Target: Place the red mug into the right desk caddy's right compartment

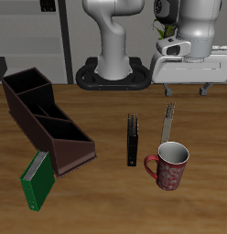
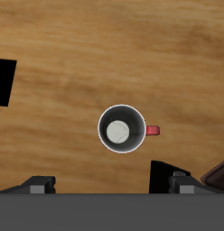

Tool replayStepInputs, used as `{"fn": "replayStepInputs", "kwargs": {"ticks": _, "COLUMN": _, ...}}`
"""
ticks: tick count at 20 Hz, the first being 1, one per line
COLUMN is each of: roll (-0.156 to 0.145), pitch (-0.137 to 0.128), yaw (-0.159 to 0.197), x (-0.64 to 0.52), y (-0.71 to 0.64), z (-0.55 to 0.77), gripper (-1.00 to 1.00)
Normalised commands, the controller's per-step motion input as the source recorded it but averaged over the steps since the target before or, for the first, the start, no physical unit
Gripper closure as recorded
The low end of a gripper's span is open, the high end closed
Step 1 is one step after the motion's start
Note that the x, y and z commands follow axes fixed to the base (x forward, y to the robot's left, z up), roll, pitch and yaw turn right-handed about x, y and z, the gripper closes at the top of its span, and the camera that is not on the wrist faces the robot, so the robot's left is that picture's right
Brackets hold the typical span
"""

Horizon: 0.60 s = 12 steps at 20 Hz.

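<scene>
The red mug (image 1: pixel 168 166) stands upright on the right of the table, its loop handle toward the black book. In the wrist view the mug (image 2: pixel 121 129) shows from straight above, with a light grey inside and a red handle. My gripper (image 1: pixel 187 90) hangs high above the table, behind the mug, open and empty; its fingertips (image 2: pixel 37 185) stand wide apart. The right desk caddy (image 1: pixel 42 119) lies on the left of the table, a long maroon box. Its right compartment (image 1: pixel 24 85) is the cell at its near, low slanted end, and nothing shows in it.
A flat green book (image 1: pixel 35 181) leans by the caddy's low slanted end. A black book (image 1: pixel 133 139) stands upright between caddy and mug. A thin pale book (image 1: pixel 167 123) stands just behind the mug. The robot base (image 1: pixel 113 69) is at the back.
</scene>
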Motion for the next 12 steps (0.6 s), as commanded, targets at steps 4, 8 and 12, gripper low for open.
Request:
{"fn": "replayStepInputs", "kwargs": {"ticks": 4, "roll": -0.012, "pitch": 0.031, "yaw": -0.021, "x": 0.14, "y": 0.07, "z": -0.33, "gripper": -1.0}}
{"fn": "replayStepInputs", "kwargs": {"ticks": 8, "roll": -0.015, "pitch": 0.036, "yaw": -0.016, "x": 0.15, "y": 0.01, "z": -0.33, "gripper": -1.0}}
{"fn": "replayStepInputs", "kwargs": {"ticks": 12, "roll": -0.005, "pitch": 0.027, "yaw": -0.02, "x": 0.12, "y": -0.02, "z": -0.32, "gripper": -1.0}}
